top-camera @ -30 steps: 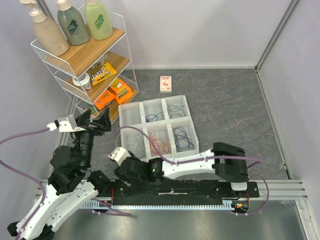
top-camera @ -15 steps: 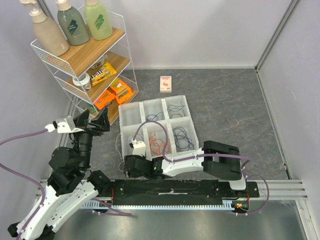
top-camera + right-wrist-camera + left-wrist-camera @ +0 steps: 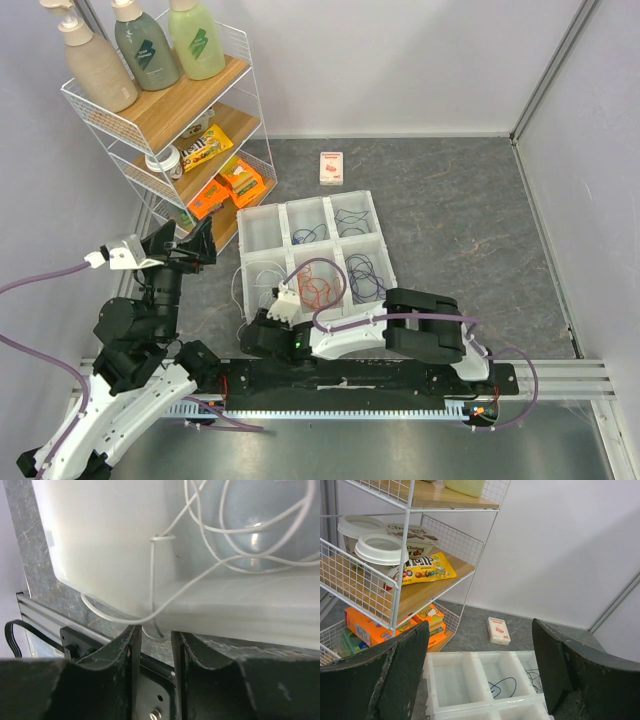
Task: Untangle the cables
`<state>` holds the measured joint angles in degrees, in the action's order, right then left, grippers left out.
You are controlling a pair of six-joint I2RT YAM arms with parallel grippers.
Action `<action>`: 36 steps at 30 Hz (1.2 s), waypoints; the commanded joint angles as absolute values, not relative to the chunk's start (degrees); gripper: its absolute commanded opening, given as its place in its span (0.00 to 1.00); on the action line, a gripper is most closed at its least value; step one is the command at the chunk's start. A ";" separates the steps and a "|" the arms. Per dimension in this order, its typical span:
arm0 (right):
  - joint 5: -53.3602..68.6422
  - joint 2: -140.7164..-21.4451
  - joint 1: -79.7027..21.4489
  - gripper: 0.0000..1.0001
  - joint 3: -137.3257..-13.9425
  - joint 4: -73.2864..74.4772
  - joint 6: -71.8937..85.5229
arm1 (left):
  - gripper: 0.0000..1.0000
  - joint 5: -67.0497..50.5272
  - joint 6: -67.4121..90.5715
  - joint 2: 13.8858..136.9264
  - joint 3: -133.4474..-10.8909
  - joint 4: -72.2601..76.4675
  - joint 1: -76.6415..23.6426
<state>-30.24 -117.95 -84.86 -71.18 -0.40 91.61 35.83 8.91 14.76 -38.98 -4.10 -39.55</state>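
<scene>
A white six-compartment tray (image 3: 262, 228) holds the cables: white (image 3: 262, 280) near left, orange-red (image 3: 318, 288) near middle, blue-purple (image 3: 366, 275) near right, and dark ones in the far middle (image 3: 310, 235) and far right (image 3: 350, 218). My right gripper (image 3: 258, 330) is at the tray's near-left corner (image 3: 100, 540). Its jaws are narrowly apart, and a strand of the white cable (image 3: 151, 575) hangs over the tray rim into the gap (image 3: 154, 630). My left gripper (image 3: 185, 245) is wide open and empty in the air left of the tray (image 3: 452, 680), which shows between its fingertips (image 3: 480, 625).
A wire shelf rack (image 3: 170, 120) with bottles, snacks and boxes stands at the back left, close to my left gripper. A small card box (image 3: 331, 167) lies on the floor behind the tray. Pale walls enclose the cell. The arms' base rail (image 3: 350, 385) runs just below the tray.
My right wrist has turned and come down lower at the tray's near-left corner. My left gripper has barely shifted.
</scene>
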 commanded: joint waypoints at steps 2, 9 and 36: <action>-38.05 -123.13 -85.61 0.37 -78.39 8.26 95.71 | 0.89 35.25 9.14 13.62 -39.55 -1.67 -39.11; -40.51 -123.49 -86.13 0.15 -79.45 8.70 94.14 | 0.89 34.54 9.49 14.15 -39.46 -1.84 -39.02; -32.79 -111.61 -74.18 0.00 -80.41 6.43 38.35 | 0.89 33.84 9.67 16.17 -39.73 -2.20 -38.94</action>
